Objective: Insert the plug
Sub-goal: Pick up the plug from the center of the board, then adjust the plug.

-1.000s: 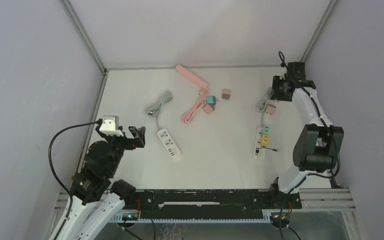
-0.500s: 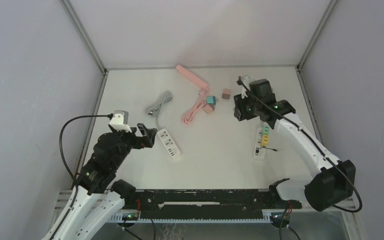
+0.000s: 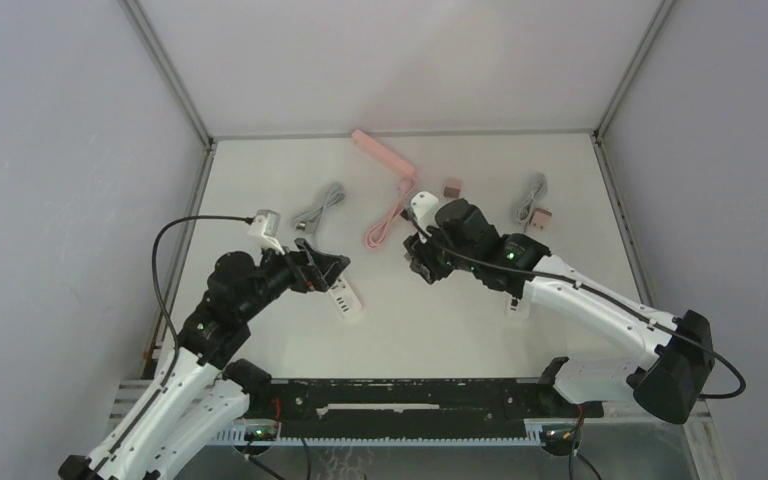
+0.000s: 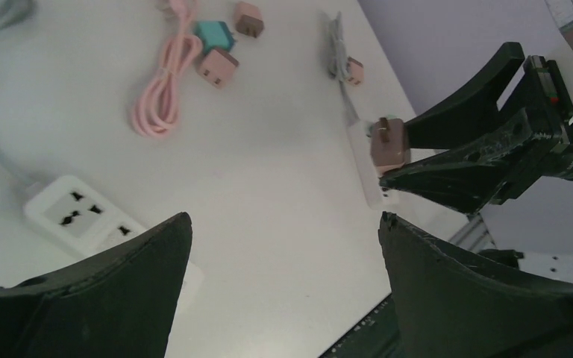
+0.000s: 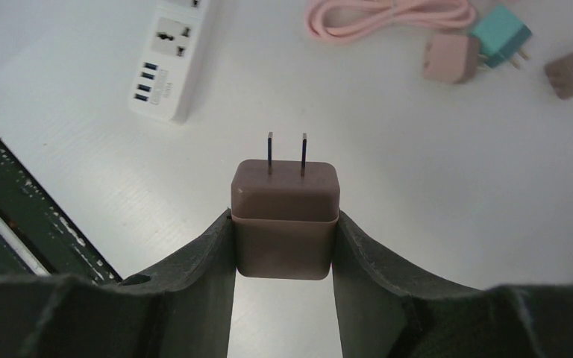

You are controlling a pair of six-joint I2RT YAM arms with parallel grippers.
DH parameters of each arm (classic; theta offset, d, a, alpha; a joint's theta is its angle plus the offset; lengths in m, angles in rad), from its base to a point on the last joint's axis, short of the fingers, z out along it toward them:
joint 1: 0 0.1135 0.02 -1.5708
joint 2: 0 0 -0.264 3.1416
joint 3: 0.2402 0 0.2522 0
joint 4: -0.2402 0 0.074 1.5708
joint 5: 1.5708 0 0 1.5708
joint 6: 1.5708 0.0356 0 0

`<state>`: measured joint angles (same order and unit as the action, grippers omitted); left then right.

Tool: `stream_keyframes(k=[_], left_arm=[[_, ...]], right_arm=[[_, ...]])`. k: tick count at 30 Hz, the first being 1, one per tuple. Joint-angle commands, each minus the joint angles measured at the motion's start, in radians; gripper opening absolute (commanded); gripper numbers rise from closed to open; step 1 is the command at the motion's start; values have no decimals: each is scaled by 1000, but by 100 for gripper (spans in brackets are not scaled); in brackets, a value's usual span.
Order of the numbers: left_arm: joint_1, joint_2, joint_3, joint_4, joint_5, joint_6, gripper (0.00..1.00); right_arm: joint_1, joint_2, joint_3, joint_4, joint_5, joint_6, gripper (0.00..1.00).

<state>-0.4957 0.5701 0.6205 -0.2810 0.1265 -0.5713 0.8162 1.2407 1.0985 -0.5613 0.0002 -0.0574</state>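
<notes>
Right gripper [image 5: 284, 218]: half closed, its two fingers clamping the sides of the brown plug [image 5: 285, 186].
Plug: held up off the table [image 3: 430, 330] near the table's middle. In the right wrist view its two prongs point to 12 o'clock.
Left gripper [image 4: 283, 220]: fingers spread wide with nothing between them.
White power strip [image 3: 346, 300]: flat on the table at 8 o'clock from the held plug. In the overhead view its far end lies under the left gripper.
Second power strip [image 4: 361, 153]: at 4 o'clock from the plug, mostly hidden under the right arm in the overhead view.
Pink cable [image 3: 384, 226]: coiled at 11 o'clock from the plug.
Teal plug [image 5: 500, 33] and pink plug [image 5: 451, 57]: touching each other beside the cable's end.
Spare brown plug [image 3: 452, 187]: loose at 1 o'clock.
Grey cable [image 3: 318, 208]: at 10 o'clock.
</notes>
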Motion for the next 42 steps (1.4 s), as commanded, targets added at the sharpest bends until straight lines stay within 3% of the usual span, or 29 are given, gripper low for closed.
stream_keyframes(k=[1,12,21,32,38,42], left_arm=[[5,34,-65,215,170,-138,97],[-42,190,-38,357,282,-200,95],[-45,285,-13,436,379,-234,82],[-45,396,-17,559,496,-298,48],[-45,390,-2,560,492,-285,5],[-41,350,-35,595,445,-289,0]], right_arm=[[72,9,6,111,22,-49,36],[138,24,-8,193,-97,-107,34],[156,52,-8,260,-157,-137,34],[156,78,-7,305,-183,-172,34],[152,75,-8,324,-167,-162,41],[134,57,-8,346,-186,-130,49]])
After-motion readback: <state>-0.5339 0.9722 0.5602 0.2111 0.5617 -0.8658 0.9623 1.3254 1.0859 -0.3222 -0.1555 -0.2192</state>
